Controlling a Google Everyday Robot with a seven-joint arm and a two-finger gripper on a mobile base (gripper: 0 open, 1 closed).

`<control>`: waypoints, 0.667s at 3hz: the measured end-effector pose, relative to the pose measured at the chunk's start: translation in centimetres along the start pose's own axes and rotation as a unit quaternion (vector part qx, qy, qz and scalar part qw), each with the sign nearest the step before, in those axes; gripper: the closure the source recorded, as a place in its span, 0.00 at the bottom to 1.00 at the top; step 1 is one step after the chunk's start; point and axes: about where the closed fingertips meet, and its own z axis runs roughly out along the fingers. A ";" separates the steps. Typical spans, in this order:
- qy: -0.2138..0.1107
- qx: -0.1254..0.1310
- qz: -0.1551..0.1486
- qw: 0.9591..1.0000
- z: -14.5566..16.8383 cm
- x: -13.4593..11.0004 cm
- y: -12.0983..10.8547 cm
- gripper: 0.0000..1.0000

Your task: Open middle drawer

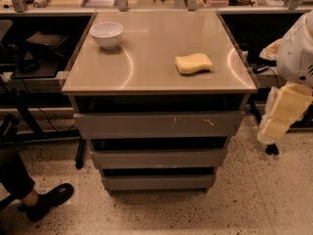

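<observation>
Starting from the left, someone's black shoe rests on the speckled floor beside the cabinet, and a white bowl sits near the far left corner of the surface. Below the surface's front edge the three grey fronts are stacked. The scratched top drawer is the largest, the middle drawer lies under it, and the smallest bottom drawer is lowest. The middle drawer's front is plain, flat and unmarked, with no handle that I can see and a dark gap running along its upper edge. It looks closed or very nearly so, and no tray shows. Further right, a yellow sponge lies toward the right edge of the surface. Past the front right corner hangs the robot's white arm with its pale gripper pointing down, well apart from every drawer; the gripper is wide open. To my eye the job has not yet started and this is only the approach. Next, the gripper needs to swing left and down to the middle front and hook that upper edge, since nothing else offers a hold, then pull straight out toward the floor side.
</observation>
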 end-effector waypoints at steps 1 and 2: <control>-0.002 0.016 0.024 1.000 4.3 -1.4 2.4 0.00; 0.000 0.017 0.053 0.998 11.0 -2.9 4.8 0.00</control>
